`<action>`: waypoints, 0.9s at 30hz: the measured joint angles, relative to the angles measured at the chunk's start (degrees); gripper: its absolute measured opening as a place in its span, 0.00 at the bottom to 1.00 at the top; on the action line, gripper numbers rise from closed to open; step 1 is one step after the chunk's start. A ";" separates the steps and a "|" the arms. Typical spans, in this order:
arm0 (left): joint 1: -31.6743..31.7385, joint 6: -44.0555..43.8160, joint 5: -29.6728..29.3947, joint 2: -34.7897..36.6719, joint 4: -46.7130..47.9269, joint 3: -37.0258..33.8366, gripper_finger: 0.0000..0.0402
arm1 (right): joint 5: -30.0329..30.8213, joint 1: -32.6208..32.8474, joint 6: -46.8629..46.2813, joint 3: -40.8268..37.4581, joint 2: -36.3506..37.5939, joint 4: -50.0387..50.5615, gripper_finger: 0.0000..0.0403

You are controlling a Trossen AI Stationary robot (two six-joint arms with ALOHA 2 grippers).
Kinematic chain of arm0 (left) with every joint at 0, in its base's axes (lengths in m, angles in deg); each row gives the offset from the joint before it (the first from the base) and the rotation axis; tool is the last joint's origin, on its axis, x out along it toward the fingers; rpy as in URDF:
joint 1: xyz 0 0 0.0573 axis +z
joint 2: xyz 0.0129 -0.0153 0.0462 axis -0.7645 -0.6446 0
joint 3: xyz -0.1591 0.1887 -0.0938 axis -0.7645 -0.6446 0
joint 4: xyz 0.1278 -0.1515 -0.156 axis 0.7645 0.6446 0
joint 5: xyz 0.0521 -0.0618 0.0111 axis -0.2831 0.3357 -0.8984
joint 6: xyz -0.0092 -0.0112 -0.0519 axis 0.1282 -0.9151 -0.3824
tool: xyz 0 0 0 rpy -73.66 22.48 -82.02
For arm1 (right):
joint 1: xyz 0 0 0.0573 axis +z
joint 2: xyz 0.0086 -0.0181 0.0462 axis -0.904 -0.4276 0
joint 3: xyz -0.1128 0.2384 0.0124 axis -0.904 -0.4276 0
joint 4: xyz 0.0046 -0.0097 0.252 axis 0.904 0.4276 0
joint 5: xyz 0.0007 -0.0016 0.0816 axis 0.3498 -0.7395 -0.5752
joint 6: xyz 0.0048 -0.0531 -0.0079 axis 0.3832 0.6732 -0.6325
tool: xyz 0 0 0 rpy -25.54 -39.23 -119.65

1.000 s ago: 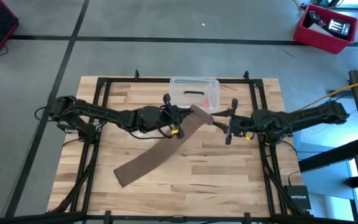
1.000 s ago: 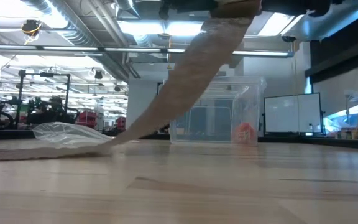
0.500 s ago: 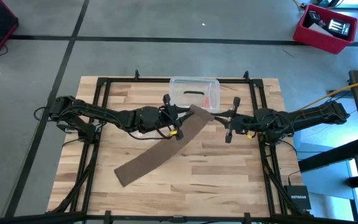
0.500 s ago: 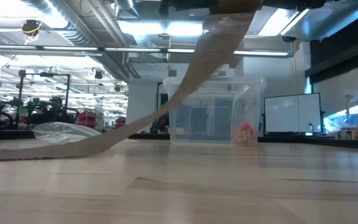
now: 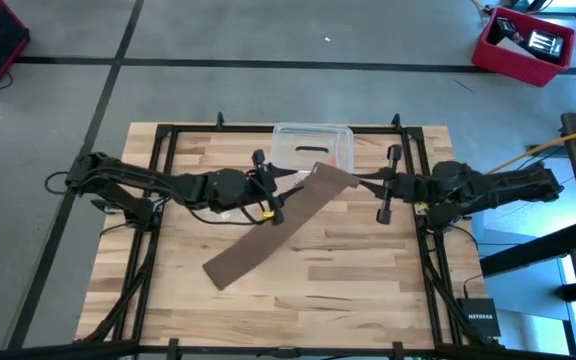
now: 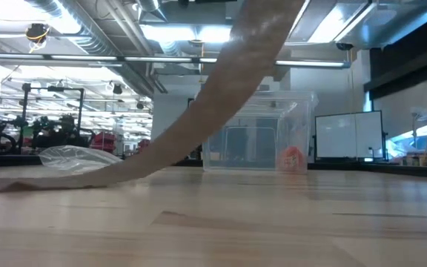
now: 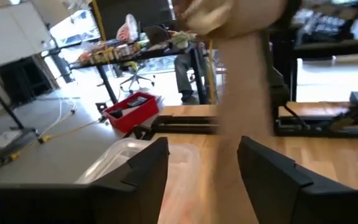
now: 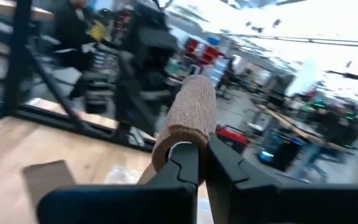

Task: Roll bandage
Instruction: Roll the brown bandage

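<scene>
The bandage point(image 5: 273, 230) is a brown strip that slants from a raised, partly rolled end point(image 5: 333, 175) down to its lower end point(image 5: 218, 272), which lies flat on the table. My right gripper point(image 5: 356, 180) is shut on the rolled end. In the right wrist view the roll point(image 8: 188, 115) stands up past the fingertips. My left gripper point(image 5: 286, 188) is open beside the raised stretch. In its wrist view the strip point(image 7: 244, 93) runs down between the two spread fingers with a gap only on the left. In the low view the strip point(image 6: 221, 96) climbs out of the picture's top. My right gripper pinches the bandage's rolled upper end at its lower part point(image 8: 178, 142) between its two fingers. The fingers lie level and come from the table's right side. The roll is lifted clear; the strip slants down from it, and its free end point(image 6: 43, 183) rests on the table.
A clear plastic box point(image 5: 313, 148) stands at the table's far edge, just behind both grippers. A small clear plastic bag point(image 6: 76, 157) lies on the table near the strip's lower end. The near half of the wooden table point(image 5: 368, 290) holds only the strip's tail.
My left gripper has opened, let go of the bandage and drawn back a little toward the table's left. My right gripper has shut on the rolled end, risen, rolled about its wrist and pulled toward the right edge. The strip's tail has slid along the table toward the right.
</scene>
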 joint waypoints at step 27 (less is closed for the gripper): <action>-9.07 14.35 4.82 -2.27 -6.55 7.76 0.43 | -21.10 0.04 -8.48 13.56 -8.52 18.47 0.03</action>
